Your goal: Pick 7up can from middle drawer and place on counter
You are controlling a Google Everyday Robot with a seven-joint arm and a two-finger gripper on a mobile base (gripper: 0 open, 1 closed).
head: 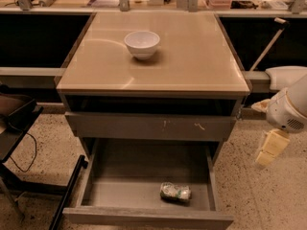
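The 7up can (pixel 175 192), green and silver-white and dented, lies on its side in the open middle drawer (pixel 144 218), near the front right of its grey inner tray. The counter (pixel 192 56) is the glossy beige top of the cabinet above it. My gripper (pixel 271 147) hangs below the white arm housing (pixel 288 111) at the right of the cabinet, level with the drawers. It is outside the drawer, well to the right of the can and higher than it, and holds nothing that I can see.
A white bowl (pixel 142 43) stands on the counter toward the back. A shut drawer front with pale scratches (pixel 153 127) sits above the open drawer. A black chair or stand (pixel 19 128) is at the left. Shelves with clutter run along the back.
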